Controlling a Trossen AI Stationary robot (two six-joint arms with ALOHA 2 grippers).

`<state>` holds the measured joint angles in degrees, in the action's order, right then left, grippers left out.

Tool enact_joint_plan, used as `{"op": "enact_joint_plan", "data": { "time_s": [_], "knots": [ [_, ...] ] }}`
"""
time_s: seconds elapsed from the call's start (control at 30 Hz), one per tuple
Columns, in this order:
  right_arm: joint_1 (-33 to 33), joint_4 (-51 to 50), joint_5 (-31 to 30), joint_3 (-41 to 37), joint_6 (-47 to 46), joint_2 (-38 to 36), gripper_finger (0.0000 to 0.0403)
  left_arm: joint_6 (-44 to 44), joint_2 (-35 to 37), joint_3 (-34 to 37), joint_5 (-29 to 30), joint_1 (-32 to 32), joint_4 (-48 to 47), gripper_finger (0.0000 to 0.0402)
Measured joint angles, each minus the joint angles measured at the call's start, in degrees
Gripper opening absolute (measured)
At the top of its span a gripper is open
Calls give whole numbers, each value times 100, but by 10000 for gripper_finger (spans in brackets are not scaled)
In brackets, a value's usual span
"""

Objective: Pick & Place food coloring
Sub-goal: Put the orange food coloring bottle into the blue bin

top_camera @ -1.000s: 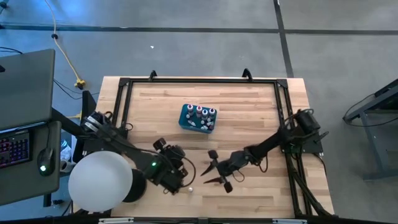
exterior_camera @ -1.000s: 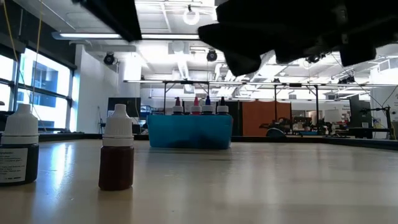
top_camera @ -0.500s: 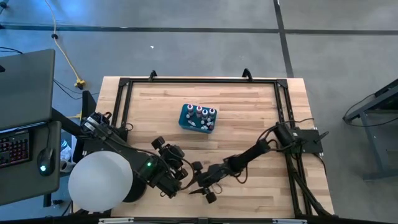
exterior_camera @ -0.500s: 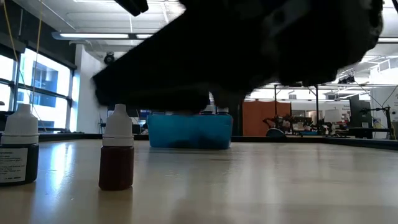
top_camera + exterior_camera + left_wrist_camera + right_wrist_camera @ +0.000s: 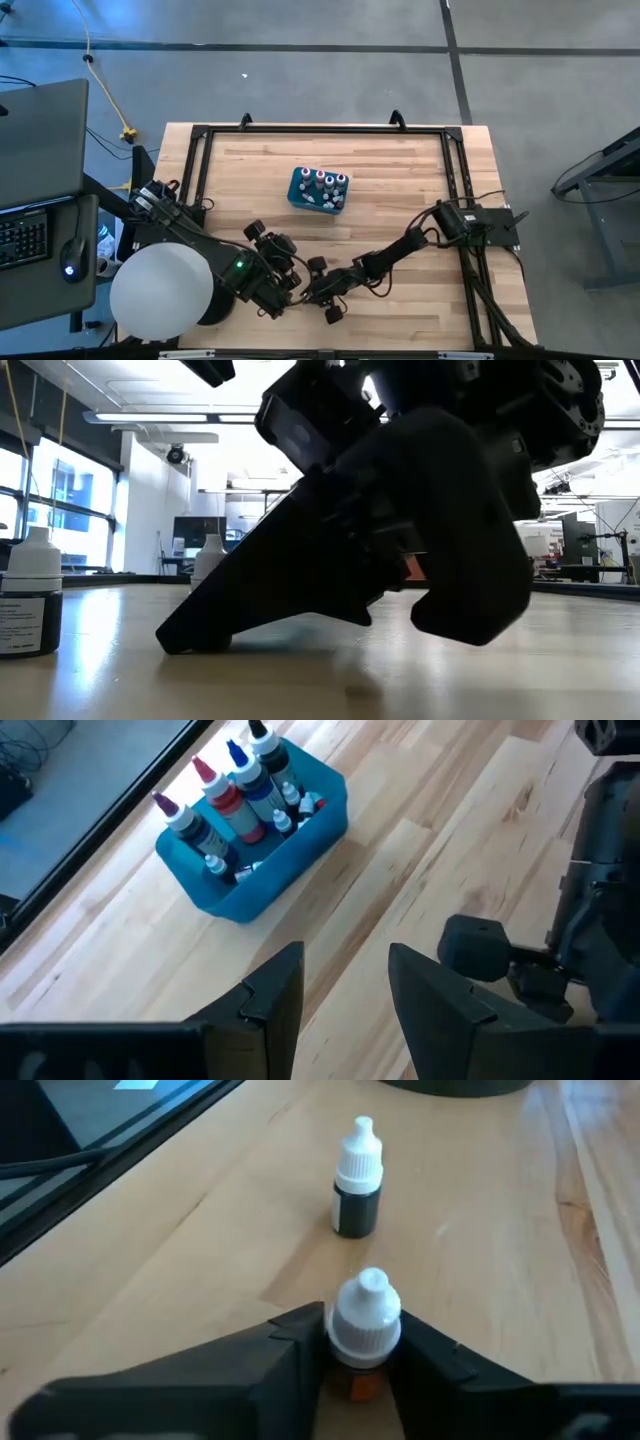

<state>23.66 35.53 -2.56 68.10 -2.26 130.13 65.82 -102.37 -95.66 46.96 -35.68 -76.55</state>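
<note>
Right gripper (image 5: pixel 362 1365) is down low at the table's near edge, and its two fingers (image 5: pixel 280 1350) are pressed against a small bottle (image 5: pixel 364 1330), one on each side. White cap, brownish body, standing upright on the wood, and the fingers are clamped on it just below the cap. In the low view that gripper fills most of the picture, one fingertip resting on the table (image 5: pixel 560 680), with a white cap (image 5: pixel 208 550) poking out behind it.

A second loose bottle (image 5: pixel 356 1180) stands upright just beyond the first: white cap, dark body, apart from the fingers and untouched. It shows again at the far left of the low view (image 5: pixel 30 605). So that's two bottles loose on the table, one gripped, one free.

Up the table sits the blue box (image 5: pixel 318 190), well apart from both grippers. From the left wrist I count four tall bottles (image 5: pixel 240 785) standing upright in it, tips purple, red, blue and black, plus several tiny ones lying low around them; too small to count exactly.

Left gripper (image 5: pixel 345 985) waits near the right one at the near edge, fingers (image 5: pixel 275 990) apart with nothing between them, pointed toward the box. From above, the two grippers (image 5: pixel 318 285) sit close together.
</note>
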Motion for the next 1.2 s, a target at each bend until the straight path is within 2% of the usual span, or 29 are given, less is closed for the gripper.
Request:
{"op": "enact_joint_plan", "data": {
  "time_s": [0.13, 0.27, 0.33, 0.53, 0.63, 0.73, 0.83, 0.93, 1.07, 1.2],
  "knots": [
    [-8, -101, -95, -8, 106, -92, 60, 0, 0, 0, -19, 0, 4, 145],
    [-50, -623, -270, -11, 248, -609, 60, 0, -1, 0, -34, 0, 4, 145],
    [-82, -1241, -874, -4, 374, -1055, 63, 2, -2, 0, -35, 2, 7, 145],
    [-362, -3477, -3343, -3, 721, -2422, 63, 2, -2, 0, -37, 0, 15, 145],
    [-710, -4624, -4049, -2, 404, -2868, 59, 6, -2, 0, -42, 0, 16, 145],
    [-1178, -5349, -3976, -4, -33, -3044, 66, 39, -2, 0, -74, 1, 15, 145],
    [-1610, -5208, -3513, -227, -248, -3034, 74, 40, -2, 2, -117, 2, 27, 145],
    [-1956, -4264, -3000, -795, -31, -2956, 69, 42, -4, 2, -146, 2, 41, 145],
    [-2243, -2816, -2722, -1554, 93, -2964, 59, 42, -4, 2, -144, 2, 50, 145],
    [-2441, -1838, -2345, -2018, 356, -2979, 71, 42, -7, 2, -140, 2, 46, 145]
  ]
}}
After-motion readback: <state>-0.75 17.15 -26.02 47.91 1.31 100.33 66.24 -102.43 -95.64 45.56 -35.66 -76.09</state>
